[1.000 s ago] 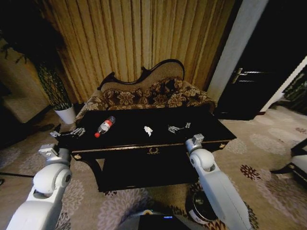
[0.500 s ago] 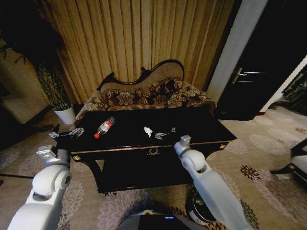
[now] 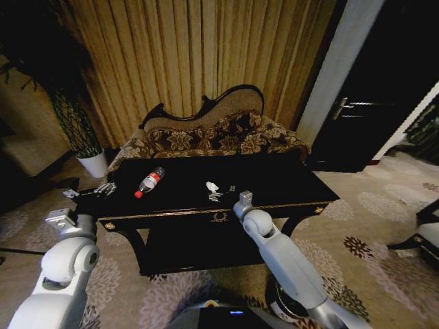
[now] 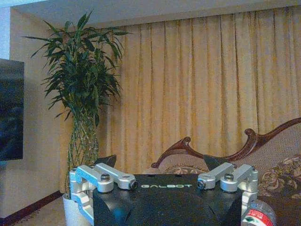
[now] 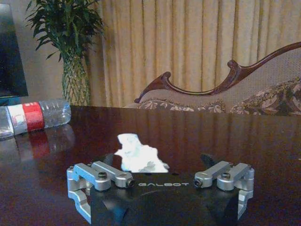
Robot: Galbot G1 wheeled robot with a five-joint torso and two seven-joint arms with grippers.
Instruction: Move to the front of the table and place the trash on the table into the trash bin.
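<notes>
My right gripper (image 3: 221, 192) has swung in from the right half of the wide glossy black table with the gold-trimmed edge (image 3: 302, 184); a second ago it sat well right of the crumpled white paper scrap (image 3: 212, 186), and now it is low over the tabletop just beside it. In my right wrist view the claw (image 5: 159, 162) is spread wide, holding nothing, and the scrap (image 5: 137, 154) lies between its fingers (image 5: 109, 159), though I cannot tell if it touches them. White letters on the black claw body read GALBOT.

My left gripper (image 3: 104, 188) is over the table's left end, drawn back a little toward that edge since then, jaws apart and empty (image 4: 160, 165); the same GALBOT lettering shows on it.

The small clear plastic bottle with the red label and red cap (image 3: 150, 181) lies on its side where it lay before, left of the scrap and apart from it; the print on its label (image 5: 33, 116) is too small to read.

By my right arm's base, the dark round trash bin (image 3: 282, 301) stands on the patterned carpet (image 3: 370, 233), in front of the table.

Beyond the table stands the brown floral curved-back sofa (image 3: 212, 133), with gold pleated curtains (image 3: 199, 55) behind it.
</notes>
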